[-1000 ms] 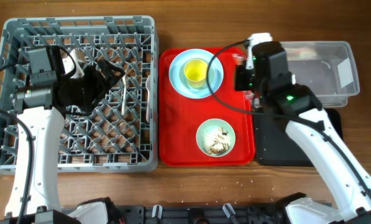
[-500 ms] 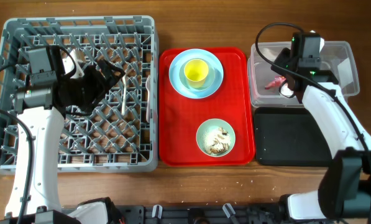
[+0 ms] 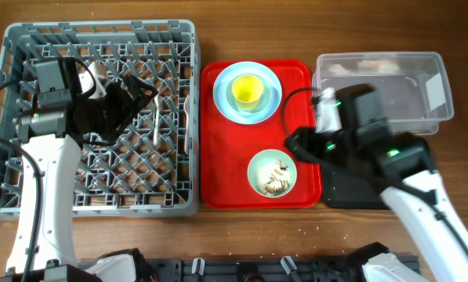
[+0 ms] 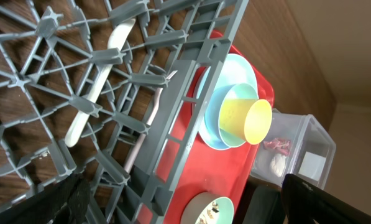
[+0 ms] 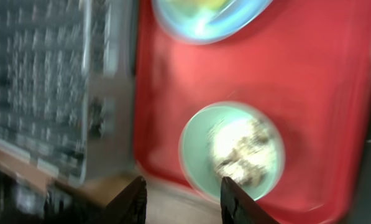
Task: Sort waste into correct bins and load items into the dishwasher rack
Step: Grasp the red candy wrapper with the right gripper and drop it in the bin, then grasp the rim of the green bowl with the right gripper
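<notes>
On the red tray (image 3: 218,157), the mint bowl (image 3: 254,174) holds beige crumbs (image 3: 276,177), and the right gripper (image 5: 182,183) hovers close by it, fingers apart, nothing held (blurry view). Behind: yellow cup (image 3: 248,90) on blue plate (image 3: 224,94). Over the rack (image 3: 100,27), the left gripper (image 3: 139,98) gapes wide.

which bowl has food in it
The bowl standing alone at the red tray's near end holds beige crumbs; the other bowl sits on the blue plate holding the yellow cup.

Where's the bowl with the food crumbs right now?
Overhead view: the crumb bowl sits on the red tray's near right part, apart from the blue plate with the yellow cup farther back.
</notes>
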{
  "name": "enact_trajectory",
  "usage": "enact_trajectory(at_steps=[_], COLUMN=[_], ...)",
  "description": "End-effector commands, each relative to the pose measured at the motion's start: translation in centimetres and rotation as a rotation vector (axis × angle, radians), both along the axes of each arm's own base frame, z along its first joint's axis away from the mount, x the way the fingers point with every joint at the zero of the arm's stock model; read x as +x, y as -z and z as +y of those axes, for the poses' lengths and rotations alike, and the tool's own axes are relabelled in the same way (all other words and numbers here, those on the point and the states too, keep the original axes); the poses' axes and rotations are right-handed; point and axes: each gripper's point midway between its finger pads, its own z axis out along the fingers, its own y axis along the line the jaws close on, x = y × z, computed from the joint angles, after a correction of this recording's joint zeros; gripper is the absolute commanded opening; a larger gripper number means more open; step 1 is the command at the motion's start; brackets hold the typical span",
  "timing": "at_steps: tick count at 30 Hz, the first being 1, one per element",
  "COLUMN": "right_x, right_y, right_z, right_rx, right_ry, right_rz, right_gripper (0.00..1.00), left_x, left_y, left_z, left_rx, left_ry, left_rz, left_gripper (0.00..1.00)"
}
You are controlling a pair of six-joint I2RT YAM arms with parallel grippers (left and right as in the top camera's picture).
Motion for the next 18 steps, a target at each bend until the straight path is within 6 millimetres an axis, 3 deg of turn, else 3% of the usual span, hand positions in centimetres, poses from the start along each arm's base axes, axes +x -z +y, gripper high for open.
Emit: enact_trajectory(at_steps=[1, 4, 6, 9, 11, 18], right_x=[-2.4, -3.4, -3.8, -3.3, -3.1, -3.9], right_y=[2.3, 4.0, 6.4, 11.0, 12.5, 14.9], right_z=[3.2, 6.3, 7.6, 7.1, 7.0, 7.6], right_rx=[-0.141, -0.247, -0.332, -0.491, -0.534, -0.547], right_ry=[-0.004, -0.02, -0.024, -0.022, -0.024, -0.056], right_rz=[-0.024, -0.106, -0.103, -0.052, -0.036, 0.039], right_gripper=[0.4, 0.4, 0.4, 0.38, 0.39, 0.34], left_x=[0.2, 0.2, 0.2, 0.2, 0.2, 0.2], left_y=[-0.6, -0.6, -0.6, -0.6, -0.6, -0.6], left_z=[-0.1, -0.1, -0.1, -0.1, -0.1, -0.1], left_rx=[-0.014, -0.014, -0.014, -0.014, -0.014, -0.014], left_ry=[-0.001, -0.001, -0.001, -0.001, -0.001, -0.001], left_rz=[-0.014, -0.014, -0.014, -0.014, -0.014, -0.014], left_gripper=[1.0, 1.0, 1.0, 1.0, 1.0, 1.0])
